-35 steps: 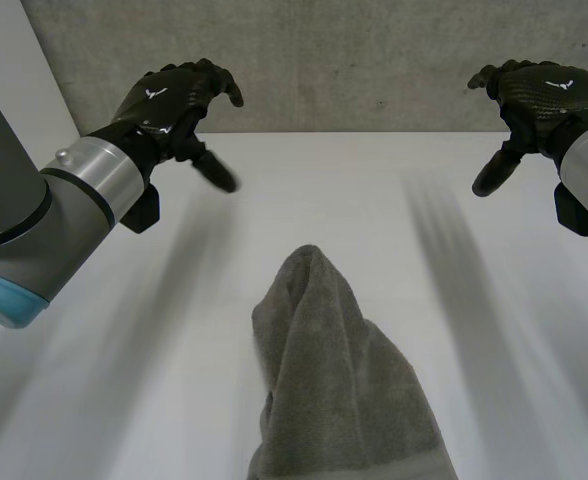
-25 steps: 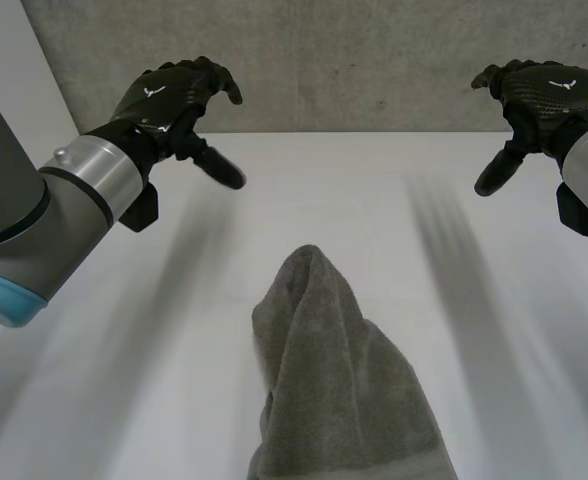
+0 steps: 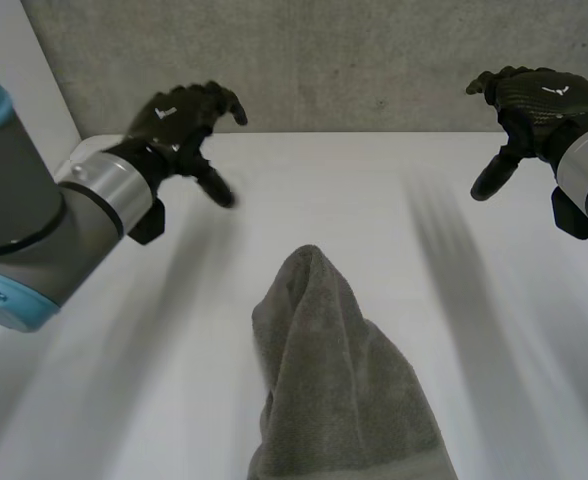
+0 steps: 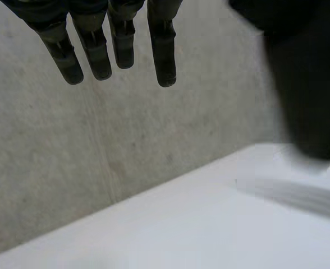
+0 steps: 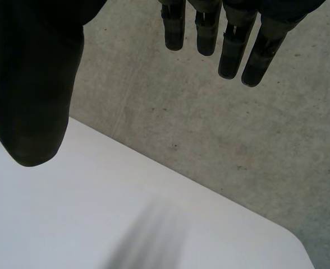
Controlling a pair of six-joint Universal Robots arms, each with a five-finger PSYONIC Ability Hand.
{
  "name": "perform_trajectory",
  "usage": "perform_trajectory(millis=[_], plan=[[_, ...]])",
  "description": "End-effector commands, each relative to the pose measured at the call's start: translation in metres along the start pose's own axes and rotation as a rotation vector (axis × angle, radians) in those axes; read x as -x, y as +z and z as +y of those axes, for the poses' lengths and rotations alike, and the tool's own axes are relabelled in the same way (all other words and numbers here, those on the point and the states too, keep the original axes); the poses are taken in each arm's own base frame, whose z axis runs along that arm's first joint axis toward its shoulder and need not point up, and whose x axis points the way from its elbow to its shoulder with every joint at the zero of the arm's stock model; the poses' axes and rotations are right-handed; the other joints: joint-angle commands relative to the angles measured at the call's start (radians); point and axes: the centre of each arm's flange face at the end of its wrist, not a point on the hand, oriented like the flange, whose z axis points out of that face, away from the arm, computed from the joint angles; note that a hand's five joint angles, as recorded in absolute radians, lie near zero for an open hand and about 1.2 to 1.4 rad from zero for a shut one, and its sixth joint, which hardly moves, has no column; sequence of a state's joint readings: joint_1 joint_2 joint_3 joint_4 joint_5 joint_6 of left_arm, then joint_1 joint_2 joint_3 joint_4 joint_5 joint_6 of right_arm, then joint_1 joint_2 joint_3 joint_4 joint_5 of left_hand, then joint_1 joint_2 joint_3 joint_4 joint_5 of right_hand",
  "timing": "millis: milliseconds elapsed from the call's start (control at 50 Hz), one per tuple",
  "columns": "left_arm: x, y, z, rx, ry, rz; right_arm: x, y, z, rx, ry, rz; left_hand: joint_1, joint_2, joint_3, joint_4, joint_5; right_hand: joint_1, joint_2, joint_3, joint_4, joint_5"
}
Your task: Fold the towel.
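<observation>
A grey towel (image 3: 334, 380) lies bunched in a long heap on the white table (image 3: 154, 400), running from the middle toward the near edge. My left hand (image 3: 179, 125) hovers above the table's far left, open, with nothing in it. In the left wrist view its fingers (image 4: 114, 45) hang straight, apart from the thumb. My right hand (image 3: 534, 105) is raised at the far right, open and empty, well away from the towel. The right wrist view has its fingers (image 5: 221, 33) straight and its thumb (image 5: 33, 84) spread wide.
A grey concrete wall (image 3: 354, 60) rises behind the table's far edge. The table's far right corner (image 5: 291, 241) is rounded.
My left arm has shifted a little to the right and lower over the table. The right hand has barely moved. The towel lies as before.
</observation>
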State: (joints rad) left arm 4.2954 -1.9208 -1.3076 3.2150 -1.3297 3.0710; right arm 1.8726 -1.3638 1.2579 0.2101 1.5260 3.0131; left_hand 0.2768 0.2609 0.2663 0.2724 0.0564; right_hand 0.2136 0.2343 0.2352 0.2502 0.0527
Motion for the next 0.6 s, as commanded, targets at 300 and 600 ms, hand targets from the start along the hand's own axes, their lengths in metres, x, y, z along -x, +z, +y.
perform_trajectory(millis=[300, 600], plan=[[-0.048, 0.006, 0.132, 0.316, 0.098, 0.155, 0.016, -0.007, 0.019, 0.117, -0.007, -0.133, -0.066, -0.05, -0.056, -0.062, -0.02, -0.039, -0.06, -0.061, -0.076, -0.053], [-0.067, -0.003, 0.133, 0.324, 0.087, 0.261, 0.031, -0.032, 0.101, 0.408, 0.025, -0.226, 0.531, 0.547, 0.542, 0.536, 0.577, -0.039, -0.06, -0.061, -0.076, -0.053]])
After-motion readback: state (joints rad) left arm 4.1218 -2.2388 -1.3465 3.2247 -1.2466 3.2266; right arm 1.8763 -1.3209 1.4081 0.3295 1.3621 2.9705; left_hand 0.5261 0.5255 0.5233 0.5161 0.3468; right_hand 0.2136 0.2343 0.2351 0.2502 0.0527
